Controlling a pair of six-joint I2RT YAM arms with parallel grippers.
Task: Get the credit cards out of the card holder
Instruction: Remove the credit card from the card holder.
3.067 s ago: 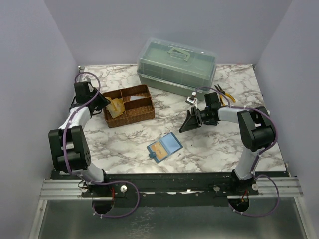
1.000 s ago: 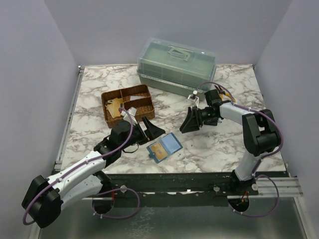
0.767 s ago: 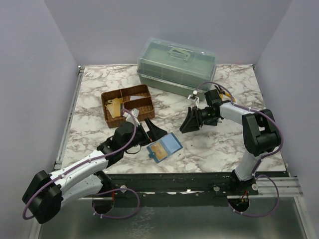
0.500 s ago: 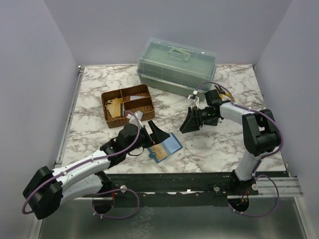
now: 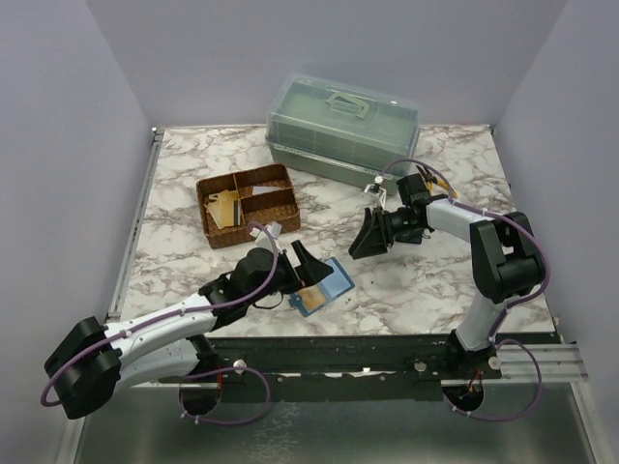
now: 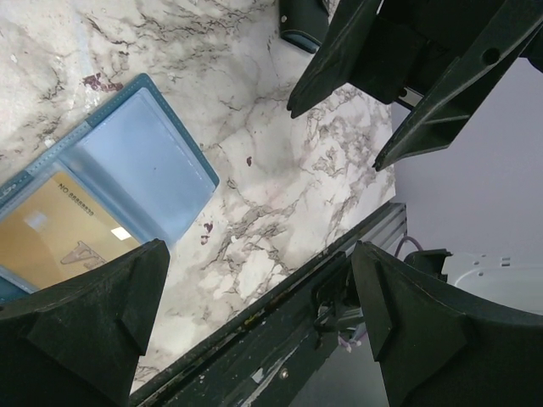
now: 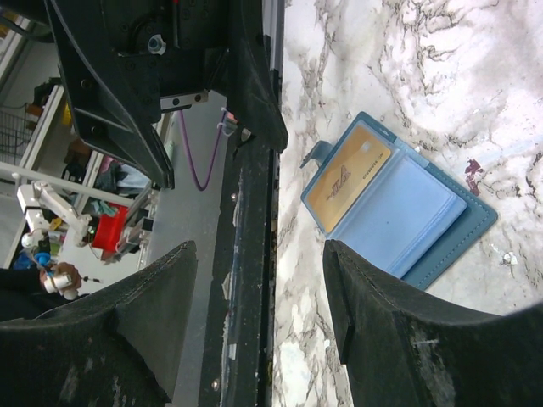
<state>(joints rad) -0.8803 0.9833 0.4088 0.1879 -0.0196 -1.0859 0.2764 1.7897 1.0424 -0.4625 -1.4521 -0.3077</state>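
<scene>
The teal-blue card holder lies open on the marble near the front edge. A tan-orange credit card sits in its left pocket, while the right pocket shows only light blue. My left gripper hovers at the holder's left end, open with nothing between its fingers. My right gripper hangs open and empty to the right and further back, pointed at the holder. Another tan card lies in the basket.
A brown wicker basket with compartments stands at the middle left. Along the back sits a green translucent toolbox. Yellow-handled pliers lie behind the right arm. The table's black front rail runs close to the holder.
My left arm has swung from over the basket down and right to the card holder, and has opened. The right arm has stayed put.
</scene>
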